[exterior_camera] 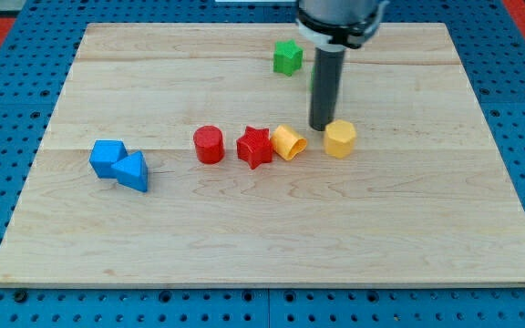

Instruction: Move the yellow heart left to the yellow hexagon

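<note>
The yellow heart lies near the board's middle, touching the red star on its left. The yellow hexagon lies a short way to the heart's right. My tip stands just above the gap between the two yellow blocks. It is close to the hexagon's upper left edge and up and right of the heart. I cannot tell whether it touches the hexagon.
A red cylinder sits left of the red star. A blue block and a blue triangle touch each other at the left. A green star lies near the top. A sliver of another green block shows behind the rod.
</note>
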Motion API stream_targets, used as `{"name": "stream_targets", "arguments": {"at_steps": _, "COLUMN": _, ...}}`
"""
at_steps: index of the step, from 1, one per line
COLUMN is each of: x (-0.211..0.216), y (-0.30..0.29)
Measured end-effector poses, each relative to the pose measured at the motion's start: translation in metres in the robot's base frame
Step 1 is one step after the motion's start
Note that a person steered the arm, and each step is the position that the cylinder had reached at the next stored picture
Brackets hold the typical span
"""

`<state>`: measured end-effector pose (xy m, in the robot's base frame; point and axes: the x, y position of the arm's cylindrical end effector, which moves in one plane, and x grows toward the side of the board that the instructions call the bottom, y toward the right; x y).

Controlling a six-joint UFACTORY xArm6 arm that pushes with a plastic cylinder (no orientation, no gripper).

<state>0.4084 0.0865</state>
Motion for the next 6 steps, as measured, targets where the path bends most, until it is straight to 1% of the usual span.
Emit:
{"name": "stream_targets", "arguments": {"at_steps": 1, "x": 0.009, "y": 0.021}}
{"name": "stream_targets", "arguments": {"at_steps": 2, "x": -0.005, "y": -0.001}}
{"name": "stream_targets", "arguments": {"at_steps": 4, "x": -0.022, "y": -0.094}}
{"name": "stream_targets", "arguments": {"at_steps": 5, "x": -0.010, "y": -0.099}}
{"name": "stream_targets", "arguments": {"at_steps": 6, "x": 0.000, "y": -0.078}}
